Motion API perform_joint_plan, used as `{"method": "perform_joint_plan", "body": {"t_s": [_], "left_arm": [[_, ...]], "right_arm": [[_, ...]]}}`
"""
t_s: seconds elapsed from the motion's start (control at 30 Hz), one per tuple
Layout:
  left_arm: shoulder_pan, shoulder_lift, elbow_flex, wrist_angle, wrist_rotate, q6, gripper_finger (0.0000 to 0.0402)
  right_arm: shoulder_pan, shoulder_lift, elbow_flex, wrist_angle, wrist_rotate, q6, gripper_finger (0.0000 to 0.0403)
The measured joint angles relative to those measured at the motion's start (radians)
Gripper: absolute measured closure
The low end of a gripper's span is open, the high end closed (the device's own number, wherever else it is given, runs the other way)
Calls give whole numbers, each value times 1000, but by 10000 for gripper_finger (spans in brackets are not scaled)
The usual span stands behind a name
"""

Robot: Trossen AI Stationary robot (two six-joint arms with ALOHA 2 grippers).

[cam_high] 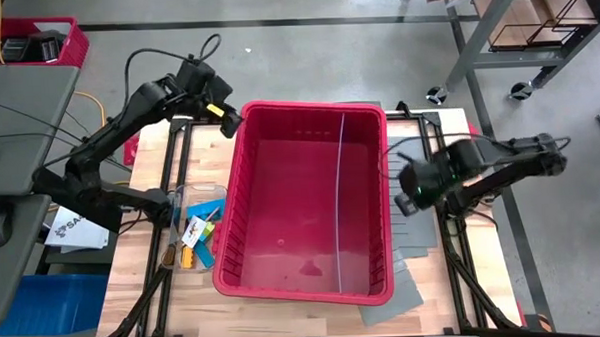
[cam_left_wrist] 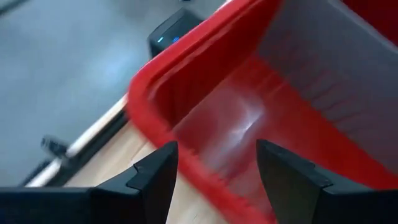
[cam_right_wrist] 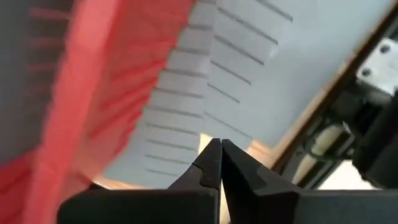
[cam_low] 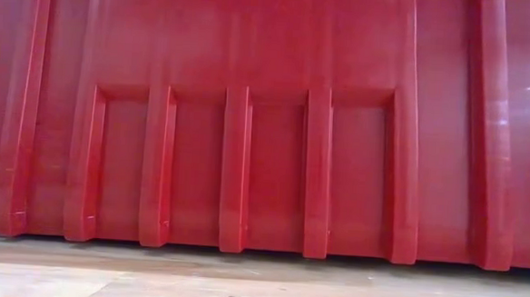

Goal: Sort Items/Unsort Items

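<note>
At table centre you have big red bin (cam_high: 311, 203), looks empty inside. Your left gripper (cam_left_wrist: 217, 165) hangs over bin's far left corner, fingers spread, nothing between them. Your right gripper (cam_right_wrist: 220, 163) sits just off bin's right wall over grey slotted sheets (cam_high: 410, 225), fingers pressed together, holding nothing. Items (cam_high: 197, 234) lie heaped in clear plastic container left of bin, outside it.
</note>
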Motion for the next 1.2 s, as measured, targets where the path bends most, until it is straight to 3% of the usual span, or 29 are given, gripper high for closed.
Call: {"method": "perform_joint_plan", "body": {"t_s": [0.1, 0.2, 0.3, 0.4, 0.5, 0.63, 0.73, 0.93, 1.2], "left_arm": [[-94, -1, 28, 0, -32, 61, 226], [-187, 12, 28, 9, -34, 80, 301], [-250, 35, -4, 71, 78, 44, 383], [-306, 53, -67, 214, 208, 8, 387], [-367, 66, -138, 335, 228, -63, 399], [-468, 100, -218, 433, 194, -181, 400], [-562, 130, -233, 471, 115, -230, 401], [-712, 209, -232, 579, -76, -350, 401], [-824, 436, -233, 550, -140, -408, 401]], "right_arm": [[157, 26, -3, -10, 24, 142, 402], [307, 43, -65, 76, 17, 318, 396], [447, 42, -189, 282, -41, 507, 370], [556, 44, -335, 523, -45, 718, 324], [615, 42, -458, 714, 43, 850, 270], [604, 42, -565, 774, 153, 840, 210], [587, 42, -625, 767, 192, 795, 189], [599, 39, -668, 778, 212, 637, 187], [631, 40, -670, 743, 249, 595, 187]]}}
